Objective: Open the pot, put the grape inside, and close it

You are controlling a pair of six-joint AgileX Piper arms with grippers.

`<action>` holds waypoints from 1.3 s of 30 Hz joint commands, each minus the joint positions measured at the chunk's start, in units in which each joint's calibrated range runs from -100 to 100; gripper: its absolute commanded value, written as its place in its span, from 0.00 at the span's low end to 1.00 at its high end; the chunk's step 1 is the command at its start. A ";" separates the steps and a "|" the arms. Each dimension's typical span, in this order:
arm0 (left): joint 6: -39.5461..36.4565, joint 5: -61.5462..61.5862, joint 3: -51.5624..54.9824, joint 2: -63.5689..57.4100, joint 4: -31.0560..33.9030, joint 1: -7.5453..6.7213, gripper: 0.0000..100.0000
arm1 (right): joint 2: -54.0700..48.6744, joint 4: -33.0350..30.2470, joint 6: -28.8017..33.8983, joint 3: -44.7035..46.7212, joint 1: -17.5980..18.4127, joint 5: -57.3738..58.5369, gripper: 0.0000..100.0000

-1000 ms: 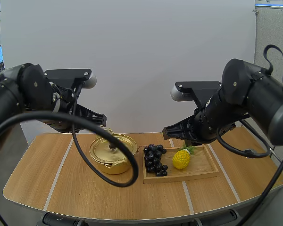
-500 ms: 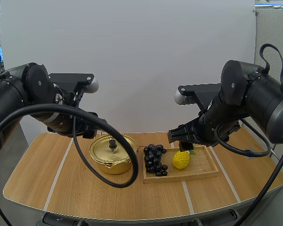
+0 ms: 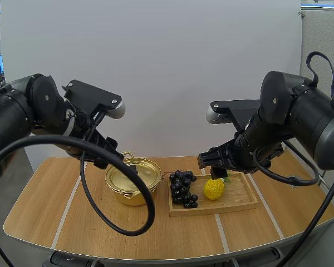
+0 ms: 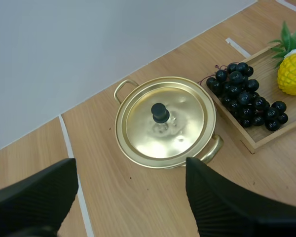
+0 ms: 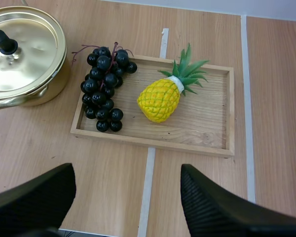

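Table (image 3: pixel 100 228): lidded pot (image 4: pixel 165 121) below left pincer (image 4: pixel 129 163), spread apart; pineapple (image 5: pixel 104 89) below right pincer (image 5: pixel 127 168), spread, seemingly untouched.

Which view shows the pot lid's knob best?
Left wrist view: the knob sits unobstructed at the lid's centre, seen from above. In the high view the left arm crowds it; the right wrist view shows it on a partly cropped lid.

Bright, even light falls over the golden pot (image 3: pixel 133 181).
Soft glare sits on its lid (image 4: pixel 180 123); faint shadow hugs its base; the table (image 3: pixel 100 228) edge in front of the pot bows, lens-bent.
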 commanded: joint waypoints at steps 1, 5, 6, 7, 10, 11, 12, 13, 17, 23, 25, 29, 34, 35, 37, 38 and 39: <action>2.70 -2.07 -1.51 4.32 -3.52 0.10 1.00 | -0.05 0.56 0.16 -0.51 -0.18 0.16 1.00; 4.49 -1.83 -4.50 12.01 -4.85 0.10 1.00 | -0.05 1.25 0.16 -0.51 -0.18 0.16 1.00; 4.99 -1.83 -5.47 14.04 -5.11 0.10 1.00 | -0.05 1.25 0.16 -0.51 -0.18 0.16 1.00; 5.53 -1.83 -6.50 16.01 -5.38 0.10 1.00 | -0.05 1.25 0.16 -0.51 -0.18 0.16 1.00; 6.50 -1.65 -9.76 21.71 -5.79 0.01 1.00 | -0.05 1.25 0.16 -0.51 -0.18 0.16 1.00; 6.60 -1.49 -10.62 23.24 -5.94 -0.06 1.00 | -0.05 1.25 0.16 -0.51 -0.18 0.16 1.00; 6.60 -1.24 -11.76 25.10 -5.94 -0.08 1.00 | -0.05 1.25 0.16 -0.51 -0.18 0.16 1.00; 6.60 -0.86 -12.88 26.94 -5.94 -0.08 1.00 | -0.05 1.57 0.16 -0.51 -0.18 0.16 1.00; 7.32 -0.25 -16.55 33.04 -5.94 -0.08 1.00 | -0.05 1.68 0.16 -0.51 -0.18 0.16 1.00; 8.11 0.12 -19.55 40.96 -5.94 -0.08 1.00 | -0.05 3.01 0.16 -0.51 -0.18 0.16 1.00; 8.57 0.46 -20.15 42.81 -5.94 -0.08 1.00 | -0.05 4.10 0.16 -0.51 -0.18 0.16 1.00; 8.77 0.26 -20.34 45.71 -5.94 -0.08 1.00 | -0.05 5.38 0.16 -0.51 -0.18 0.16 1.00; 9.20 -1.00 -20.34 47.88 -5.83 -0.76 1.00 | -0.05 5.38 0.16 -0.51 -0.18 0.16 1.00; 9.18 -1.21 -20.34 48.18 -5.83 -1.26 1.00 | -0.05 5.38 0.16 -0.51 -0.18 0.16 1.00; 9.18 -2.30 -20.34 48.62 -5.74 -2.23 1.00 | -0.05 5.49 0.16 -0.51 -0.18 0.16 1.00; 9.18 -3.25 -20.44 48.90 -5.74 -2.67 1.00 | -0.05 5.49 0.16 -0.51 -0.18 0.16 1.00; 9.18 -4.18 -20.44 49.06 -5.74 -2.92 1.00 | -0.05 5.49 0.16 -0.51 -0.18 0.16 1.00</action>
